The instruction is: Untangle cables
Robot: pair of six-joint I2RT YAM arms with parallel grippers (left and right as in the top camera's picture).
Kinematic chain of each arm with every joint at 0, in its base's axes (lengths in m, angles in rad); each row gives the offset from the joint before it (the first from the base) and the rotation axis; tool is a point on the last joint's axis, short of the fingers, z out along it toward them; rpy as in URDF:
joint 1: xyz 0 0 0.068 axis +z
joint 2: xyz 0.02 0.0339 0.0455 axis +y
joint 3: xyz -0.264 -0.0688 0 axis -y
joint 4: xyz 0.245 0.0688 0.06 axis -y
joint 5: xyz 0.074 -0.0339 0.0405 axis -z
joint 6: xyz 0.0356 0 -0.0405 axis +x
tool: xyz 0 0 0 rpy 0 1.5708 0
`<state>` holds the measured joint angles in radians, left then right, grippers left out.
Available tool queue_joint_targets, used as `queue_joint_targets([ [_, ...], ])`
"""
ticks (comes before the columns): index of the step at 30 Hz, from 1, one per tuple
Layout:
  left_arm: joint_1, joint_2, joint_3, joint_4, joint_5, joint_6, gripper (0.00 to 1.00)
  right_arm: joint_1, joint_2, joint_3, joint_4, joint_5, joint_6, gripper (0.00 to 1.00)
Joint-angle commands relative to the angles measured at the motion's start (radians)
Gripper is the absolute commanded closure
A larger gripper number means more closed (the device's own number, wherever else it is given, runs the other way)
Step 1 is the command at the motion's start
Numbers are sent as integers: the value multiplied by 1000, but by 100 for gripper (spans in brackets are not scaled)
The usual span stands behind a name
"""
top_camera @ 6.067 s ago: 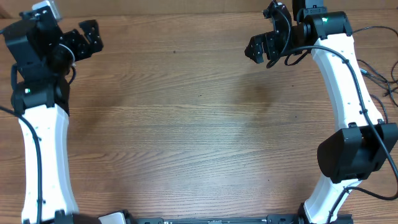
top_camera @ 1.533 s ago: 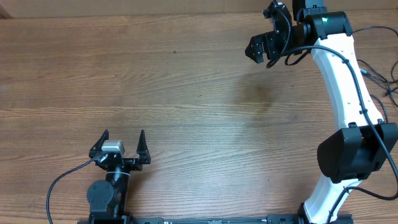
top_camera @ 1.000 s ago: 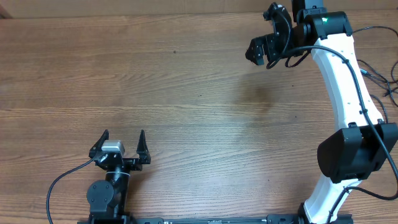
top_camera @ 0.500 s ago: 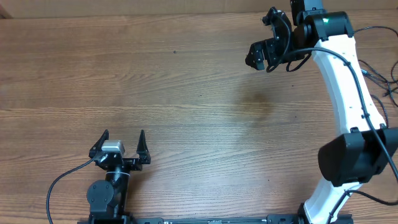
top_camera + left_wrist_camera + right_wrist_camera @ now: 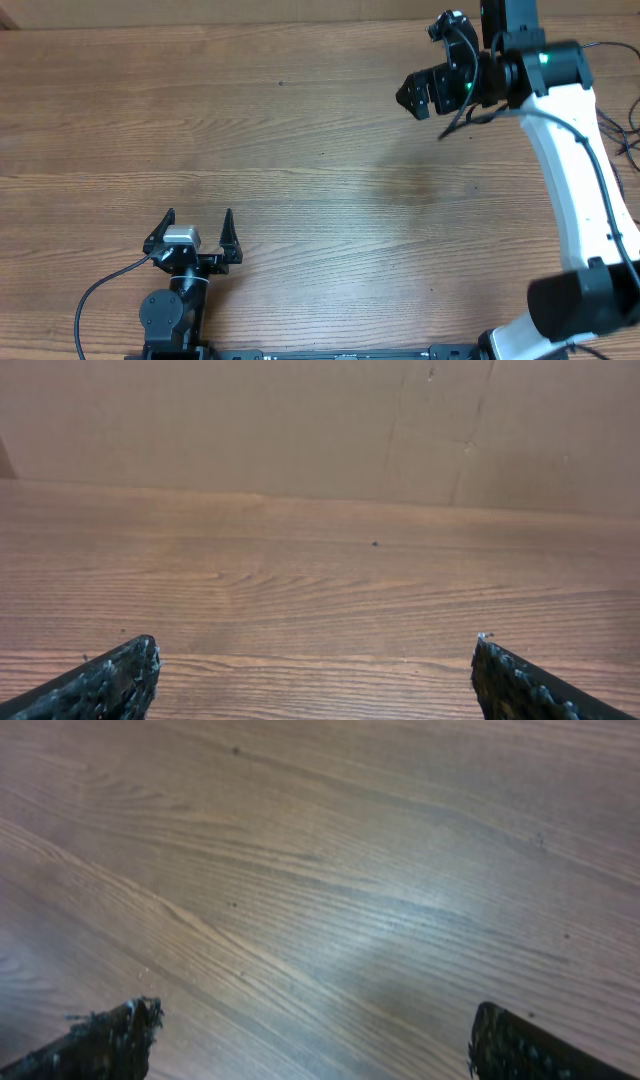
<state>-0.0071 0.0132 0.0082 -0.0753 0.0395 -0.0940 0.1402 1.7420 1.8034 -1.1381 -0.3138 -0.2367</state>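
Observation:
Thin cables show at the right edge of the overhead view, beside my right arm. My left gripper [image 5: 197,216] hangs over the table's front left, open and empty; in the left wrist view [image 5: 315,660] only bare wood lies between its fingers. My right gripper [image 5: 422,58] hangs over the table's far right, open and empty; the right wrist view [image 5: 310,1025] shows only wood grain between its fingertips.
The wooden table [image 5: 300,170] fills the overhead view. Thick black arm wires [image 5: 622,125] trail off the right edge, and one loops below the right wrist [image 5: 456,118]. A brown cardboard wall [image 5: 300,420] stands behind the table's far edge.
The left arm has folded back from the far left to the front left, and has been still since. The right arm has shifted a little to the right in the last half second.

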Motion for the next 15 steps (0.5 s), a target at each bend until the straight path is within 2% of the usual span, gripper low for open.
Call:
queue_joint_targets([
  [1,-6,-9,-3,-2,-14,27,0,5,-103,-120,67,-2,0,0],
  [15,-6,-9,-3,-2,-14,27,0,5,-443,-769,708,-36,0,0],
])
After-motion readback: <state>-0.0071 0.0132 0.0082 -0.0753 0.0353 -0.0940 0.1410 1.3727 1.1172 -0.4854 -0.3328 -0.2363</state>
